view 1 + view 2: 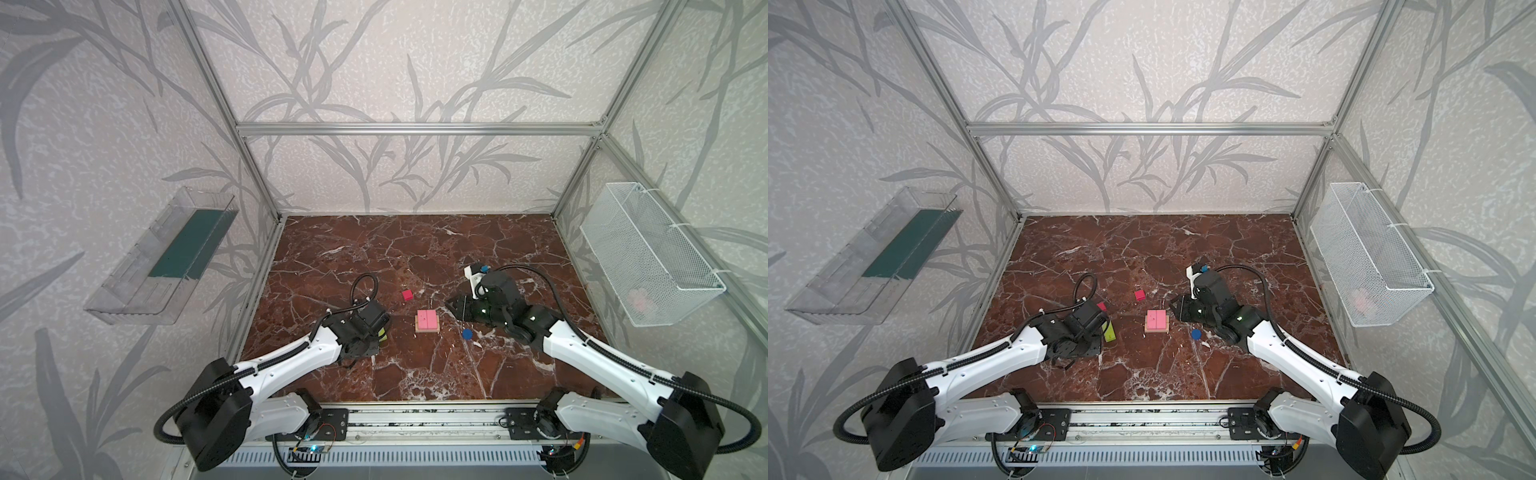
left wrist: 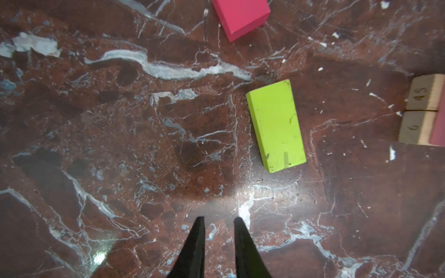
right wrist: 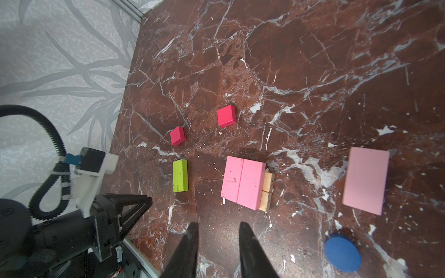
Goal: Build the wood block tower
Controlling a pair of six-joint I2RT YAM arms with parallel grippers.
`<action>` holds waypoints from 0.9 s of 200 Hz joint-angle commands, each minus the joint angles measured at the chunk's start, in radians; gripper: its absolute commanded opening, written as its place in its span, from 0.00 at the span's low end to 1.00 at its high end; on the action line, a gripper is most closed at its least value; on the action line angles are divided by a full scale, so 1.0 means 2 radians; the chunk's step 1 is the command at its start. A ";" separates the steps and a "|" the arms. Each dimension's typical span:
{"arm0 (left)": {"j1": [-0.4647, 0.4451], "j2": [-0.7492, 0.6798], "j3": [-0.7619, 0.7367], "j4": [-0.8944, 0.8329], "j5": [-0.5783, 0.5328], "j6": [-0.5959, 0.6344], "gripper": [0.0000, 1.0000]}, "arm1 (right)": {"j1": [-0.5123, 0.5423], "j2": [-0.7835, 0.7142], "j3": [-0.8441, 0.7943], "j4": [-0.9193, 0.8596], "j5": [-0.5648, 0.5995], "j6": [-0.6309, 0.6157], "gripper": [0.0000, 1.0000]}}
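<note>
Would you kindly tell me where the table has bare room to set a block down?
Bare: the far half, from the back wall to the farther red cube, and the near strip between the tower and front rail. Crowded: around the tower, with green bar and blue disc close.

1. A table with a dark red-brown, marble-patterned top veined in white fills the floor of the cell.
2. A clear plastic bin hangs tilted on the left wall, with a dark green strip lying in it.
3. A white wire basket hangs on the right wall. Something pale pink lies inside, too blurred to name.
4. Silver metal bars frame the walls.
5. Grey leaf-patterned wallpaper covers the walls.
6. A metal rail runs along the table's near edge.
</note>
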 commanded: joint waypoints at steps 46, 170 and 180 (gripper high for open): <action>0.011 0.150 0.046 0.020 -0.009 -0.006 0.17 | 0.004 -0.050 -0.018 -0.022 0.031 0.005 0.26; 0.011 0.214 0.100 0.058 0.042 0.002 0.16 | 0.003 -0.056 -0.025 -0.019 0.061 -0.001 0.26; 0.011 0.218 0.107 0.058 0.042 0.003 0.16 | 0.004 -0.053 -0.024 -0.018 0.061 -0.002 0.26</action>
